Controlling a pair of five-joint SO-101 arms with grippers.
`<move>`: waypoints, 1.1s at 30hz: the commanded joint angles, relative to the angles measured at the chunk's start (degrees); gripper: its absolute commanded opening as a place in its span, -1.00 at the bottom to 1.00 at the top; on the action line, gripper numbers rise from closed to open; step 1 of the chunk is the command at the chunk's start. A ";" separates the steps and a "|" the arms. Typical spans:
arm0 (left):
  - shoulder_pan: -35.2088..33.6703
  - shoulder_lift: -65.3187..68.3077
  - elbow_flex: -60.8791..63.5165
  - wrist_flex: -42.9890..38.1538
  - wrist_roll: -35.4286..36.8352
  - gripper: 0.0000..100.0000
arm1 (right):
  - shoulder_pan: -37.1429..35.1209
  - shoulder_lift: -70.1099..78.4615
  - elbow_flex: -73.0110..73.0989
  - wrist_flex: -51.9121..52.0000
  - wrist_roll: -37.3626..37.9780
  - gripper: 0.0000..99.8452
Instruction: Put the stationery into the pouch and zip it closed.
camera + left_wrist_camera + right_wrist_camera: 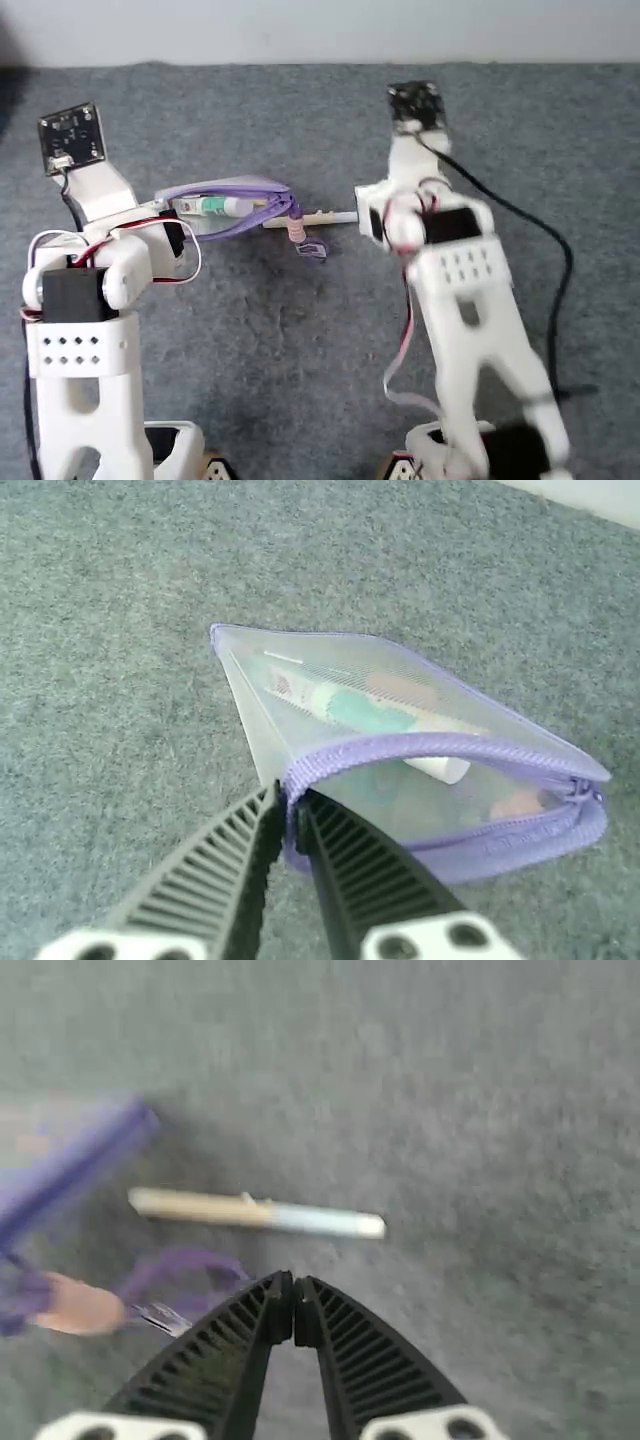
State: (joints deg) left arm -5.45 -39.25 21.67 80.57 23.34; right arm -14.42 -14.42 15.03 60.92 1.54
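Left pincer [290,805] clamped on clear pouch [400,720] at its purple zipper edge. Right pincer [293,1310] together, empty, near pen [255,1212] lying on grey surface [500,1110].

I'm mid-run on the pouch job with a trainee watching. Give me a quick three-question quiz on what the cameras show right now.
1. True or false: the left gripper is shut on the rim of the clear pouch.
2. Multiple choice: the pen lies A) inside the pouch, B) on the grey carpet outside the pouch, C) in the left gripper.
3. Fill in: the pouch's purple zipper is ____ (open or closed).

Key: 1 true; 2 B; 3 open.
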 commanded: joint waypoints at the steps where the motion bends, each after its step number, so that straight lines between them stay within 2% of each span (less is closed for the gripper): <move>1: -0.18 -0.09 -2.42 0.18 -0.53 -0.98 | 0.57 11.74 -13.10 5.49 9.41 -0.97; 4: -0.18 -0.09 -2.42 0.18 -0.53 -0.98 | 0.48 21.32 -21.89 10.15 14.51 -0.92; 9: -0.18 -0.09 -2.42 0.09 -0.53 -0.98 | 0.22 34.77 -33.05 17.27 24.35 -0.57; 11: -0.18 -0.09 -2.42 0.00 -0.53 -0.98 | 0.22 38.73 -36.40 17.80 28.22 -0.50; 16: -0.18 -0.09 -2.42 0.00 -0.53 -0.98 | -0.13 47.25 -43.34 17.63 36.66 -0.50; 23: -0.18 -0.09 -2.42 0.00 -0.44 -0.98 | -1.27 57.19 -52.75 17.63 43.34 -0.50; 31: -0.18 -0.09 -2.42 0.18 -0.35 -0.98 | -2.51 66.59 -60.40 17.98 47.21 -0.50; 33: -0.18 -0.09 -2.42 0.18 -0.35 -0.98 | -2.51 67.74 -60.48 18.24 47.03 -0.57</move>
State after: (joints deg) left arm -5.45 -39.25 21.67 80.57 23.25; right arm -16.62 53.10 -42.73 78.42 47.96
